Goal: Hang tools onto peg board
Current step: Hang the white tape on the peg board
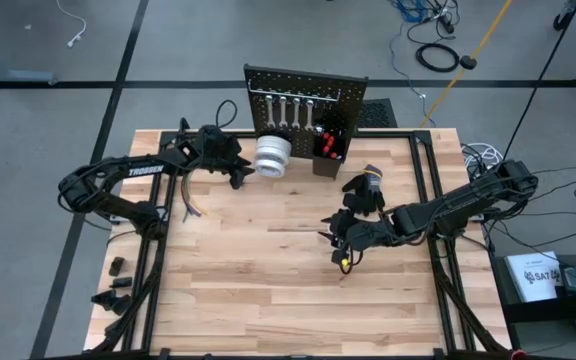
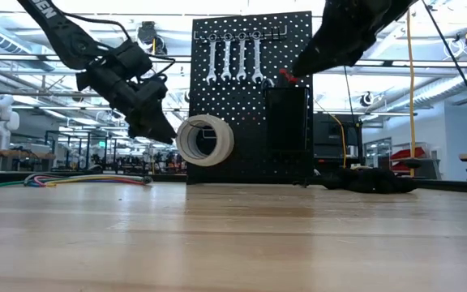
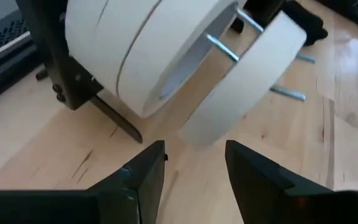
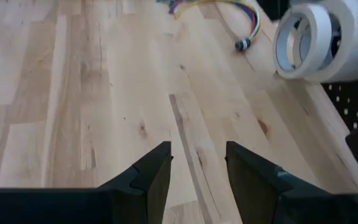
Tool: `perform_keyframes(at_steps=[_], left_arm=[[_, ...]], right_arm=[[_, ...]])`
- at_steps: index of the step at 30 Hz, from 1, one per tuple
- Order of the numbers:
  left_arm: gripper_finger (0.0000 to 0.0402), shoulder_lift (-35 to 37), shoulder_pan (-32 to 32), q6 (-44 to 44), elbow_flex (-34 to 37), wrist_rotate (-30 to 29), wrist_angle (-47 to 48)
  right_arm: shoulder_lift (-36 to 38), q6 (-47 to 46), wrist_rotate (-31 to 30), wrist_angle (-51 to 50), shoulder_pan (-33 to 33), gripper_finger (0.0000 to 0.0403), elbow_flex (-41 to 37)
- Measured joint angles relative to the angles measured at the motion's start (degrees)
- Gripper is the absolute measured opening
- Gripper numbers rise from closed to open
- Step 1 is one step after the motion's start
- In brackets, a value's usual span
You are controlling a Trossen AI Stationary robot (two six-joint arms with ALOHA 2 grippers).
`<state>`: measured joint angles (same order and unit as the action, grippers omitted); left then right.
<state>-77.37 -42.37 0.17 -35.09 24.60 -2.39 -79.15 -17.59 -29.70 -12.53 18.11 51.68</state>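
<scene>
While the white tape rolls (image 1: 272, 155) hang on a hook of the peg board (image 1: 304, 88) at the table's (image 1: 268, 290) far edge, your left gripper (image 1: 245, 176) waits beside them, fingers part open and empty; your right gripper (image 1: 335, 238) hovers mid-table, fingers apart, holding nothing.

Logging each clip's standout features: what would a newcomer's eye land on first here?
The upright black peg board at the table's far edge, with silver wrenches hung along its top. White tape rolls hang on a hook at its lower left. The left gripper sits just before them, fingers open and empty; the right gripper hovers over bare wood.
</scene>
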Motion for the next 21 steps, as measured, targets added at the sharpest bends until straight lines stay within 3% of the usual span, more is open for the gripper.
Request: perform_keyframes(at_steps=[7,13,21], left_arm=[[0.0171,5.9,0.0,1.8,0.0,-1.2,2.5],[0.0171,16.2,0.0,3.3,0.0,-8.2,8.3],[0.0171,28.3,4.4,-1.2,0.0,-8.1,10.5]], right_arm=[[0.0,-2.8,0.1,-4.1,0.0,0.0146,0.0],[0.0,-2.8,0.1,-4.5,0.0,0.0146,0.0],[0.3,-2.8,0.1,-5.4,0.0,0.0146,0.0]])
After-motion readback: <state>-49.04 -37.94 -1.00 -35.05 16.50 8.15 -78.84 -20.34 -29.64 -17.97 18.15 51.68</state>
